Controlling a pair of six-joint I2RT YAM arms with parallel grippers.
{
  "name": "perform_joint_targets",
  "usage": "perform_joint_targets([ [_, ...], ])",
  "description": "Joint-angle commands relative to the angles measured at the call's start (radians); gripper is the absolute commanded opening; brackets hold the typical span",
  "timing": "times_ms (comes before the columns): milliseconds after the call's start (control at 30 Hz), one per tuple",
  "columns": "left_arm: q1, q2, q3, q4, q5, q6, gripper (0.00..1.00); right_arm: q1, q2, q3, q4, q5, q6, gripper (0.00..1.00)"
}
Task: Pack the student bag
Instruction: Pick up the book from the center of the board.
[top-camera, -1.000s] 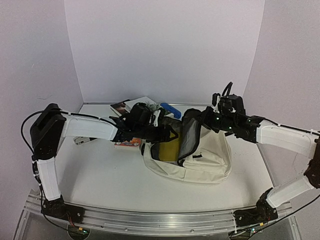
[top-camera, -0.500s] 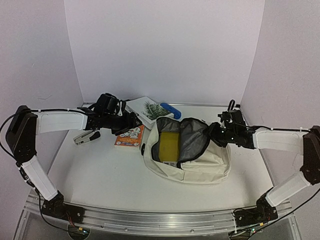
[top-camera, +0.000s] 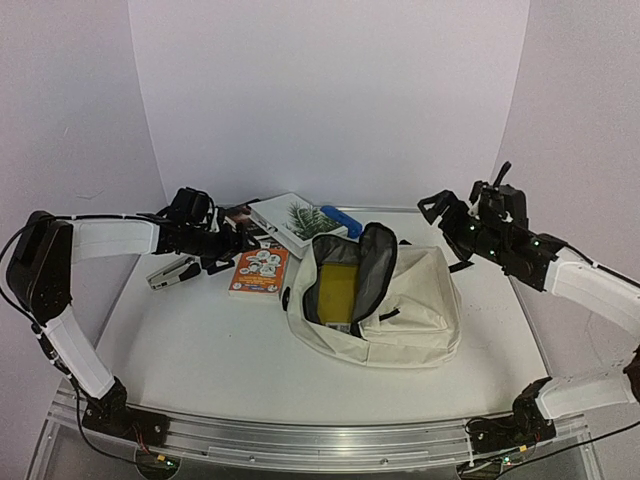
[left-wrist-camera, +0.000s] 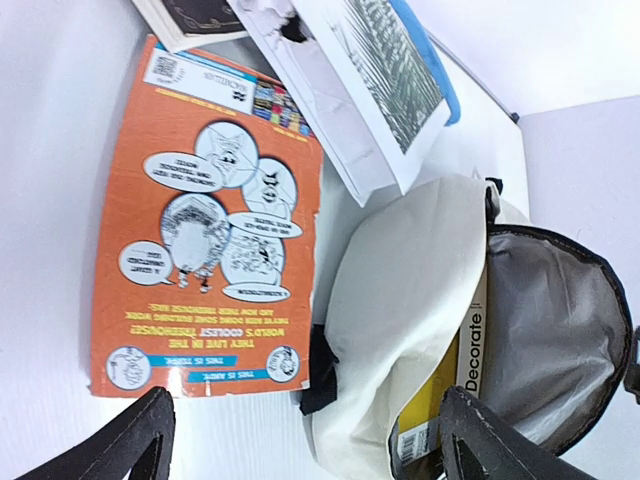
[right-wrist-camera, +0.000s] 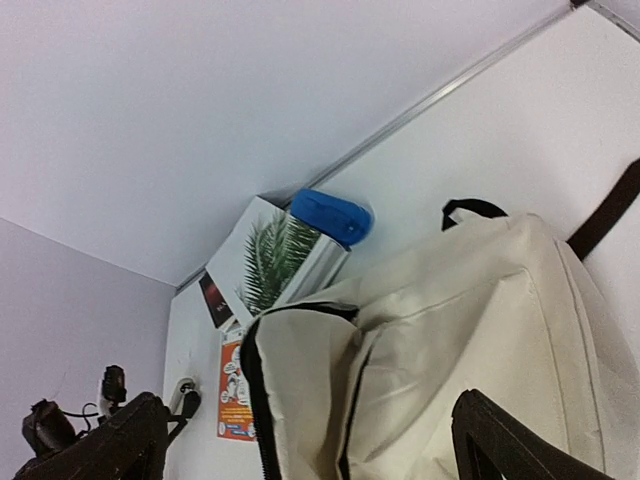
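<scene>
The student bag (top-camera: 420, 310) lies on its side in the middle of the table, cream fabric (left-wrist-camera: 400, 290) (right-wrist-camera: 450, 330) with its grey-lined flap (top-camera: 375, 270) standing half up. A yellow book (top-camera: 338, 290) (left-wrist-camera: 440, 385) sits inside the opening. My left gripper (top-camera: 228, 245) (left-wrist-camera: 310, 445) hovers open over the near end of an orange book (top-camera: 260, 270) (left-wrist-camera: 210, 230), left of the bag, holding nothing. My right gripper (top-camera: 448, 235) (right-wrist-camera: 315, 440) is open above the bag's back right, clear of the fabric.
A white book with a palm picture (top-camera: 297, 220) (right-wrist-camera: 275, 255) lies behind the bag, a blue object (top-camera: 342, 220) (right-wrist-camera: 332, 215) on its far edge and a dark book (top-camera: 240, 214) beside it. A grey stapler-like tool (top-camera: 172, 274) lies at the left. Walls close in on three sides.
My left gripper pulled out of the bag leftward to the orange book and opened wider. My right gripper let go of the flap, opened and rose to the right; the flap still stands half up.
</scene>
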Motion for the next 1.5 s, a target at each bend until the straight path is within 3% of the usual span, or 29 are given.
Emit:
perform_joint_targets([
  [0,0.045,0.021,-0.001,-0.001,0.043,-0.018,0.92,0.127,0.080,0.156,0.006,0.074,-0.073,0.98],
  [300,0.079,0.099,0.027,0.024,0.041,-0.019,0.91,0.379,0.462,0.462,0.013,0.014,-0.174,0.90],
  [433,0.082,0.137,0.055,0.016,0.026,-0.003,0.90,0.406,0.614,0.550,0.045,-0.093,-0.157,0.82],
  [833,0.083,0.226,0.145,-0.052,-0.046,0.066,0.84,0.420,1.041,0.844,0.091,-0.281,-0.087,0.75],
  [1200,0.085,0.277,0.139,-0.037,-0.025,0.058,0.76,0.409,1.162,0.852,0.072,-0.088,0.050,0.69],
  [1467,0.085,0.283,0.115,-0.011,-0.004,0.038,0.69,0.378,1.237,0.873,0.043,-0.063,0.086,0.59],
])
